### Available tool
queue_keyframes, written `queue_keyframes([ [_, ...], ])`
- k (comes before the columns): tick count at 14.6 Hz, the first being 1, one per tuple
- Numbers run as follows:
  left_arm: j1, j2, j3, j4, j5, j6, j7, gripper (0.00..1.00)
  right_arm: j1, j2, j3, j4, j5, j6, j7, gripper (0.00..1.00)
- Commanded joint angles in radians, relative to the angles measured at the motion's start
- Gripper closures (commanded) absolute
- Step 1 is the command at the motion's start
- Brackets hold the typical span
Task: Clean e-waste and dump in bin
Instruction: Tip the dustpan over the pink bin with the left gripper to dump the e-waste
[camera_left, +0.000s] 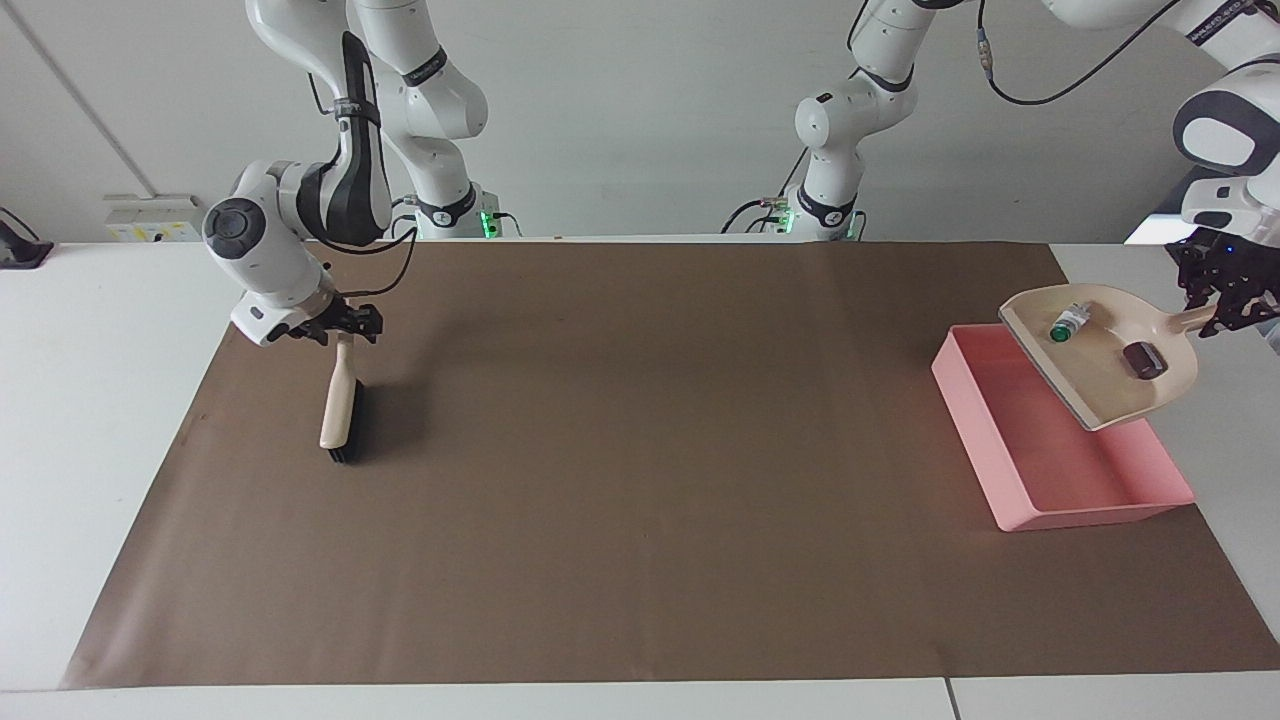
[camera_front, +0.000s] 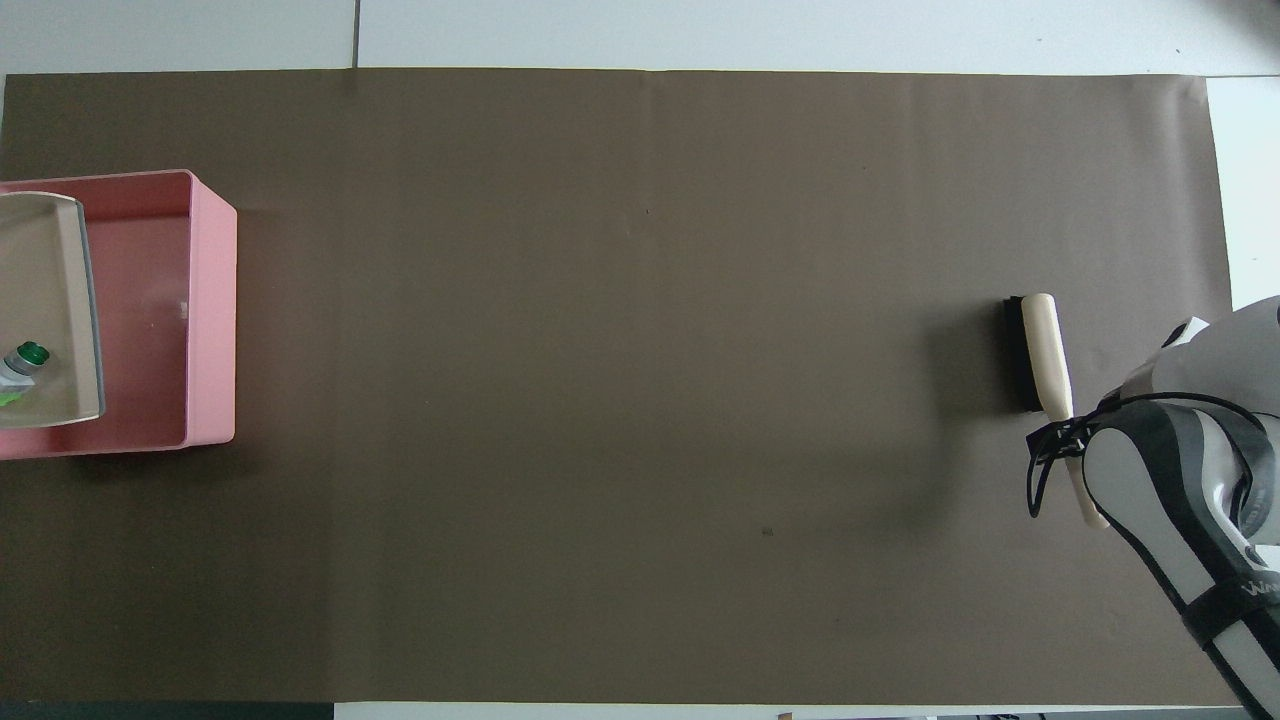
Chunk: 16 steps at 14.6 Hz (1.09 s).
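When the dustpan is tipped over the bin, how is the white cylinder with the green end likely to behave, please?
The white cylinder will probably roll: it looks round and lies loose on the smooth dustpan. Being tiny against the pan, it seems light and may bounce in the pink bin. The flat-sided dark block would more likely slide.

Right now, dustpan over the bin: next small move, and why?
Probably tip the dustpan lip-down with the left gripper shut on its handle: both e-waste pieces sit in the pan, above the pink bin. Right gripper is opening to let go of the brush.
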Motion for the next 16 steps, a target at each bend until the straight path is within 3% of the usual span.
queue_keyframes([
  [1, 0.003, 0.036, -0.002, 0.008, 0.110, 0.078, -0.004, 0.99, 0.000, -0.025, 0.017, 0.080, -0.005, -0.065, -0.013, 0.01],
  [5, -0.016, 0.057, -0.002, 0.005, 0.223, 0.100, -0.035, 1.00, 0.020, -0.042, 0.025, 0.233, 0.002, -0.064, 0.050, 0.01],
  [7, -0.048, 0.056, -0.002, -0.007, 0.346, 0.098, -0.103, 1.00, 0.042, -0.040, 0.026, 0.336, -0.001, -0.078, 0.051, 0.01],
  [12, -0.094, 0.046, -0.002, -0.010, 0.550, 0.077, -0.211, 1.00, 0.045, -0.029, 0.028, 0.607, 0.006, -0.344, 0.221, 0.01],
  [14, -0.097, 0.046, -0.002, -0.006, 0.608, 0.071, -0.210, 1.00, 0.040, -0.008, 0.028, 0.707, 0.069, -0.444, 0.257, 0.01],
  [16, -0.120, 0.045, -0.002, 0.006, 0.659, 0.039, -0.210, 1.00, 0.041, 0.021, 0.028, 0.759, 0.069, -0.478, 0.278, 0.01],
])
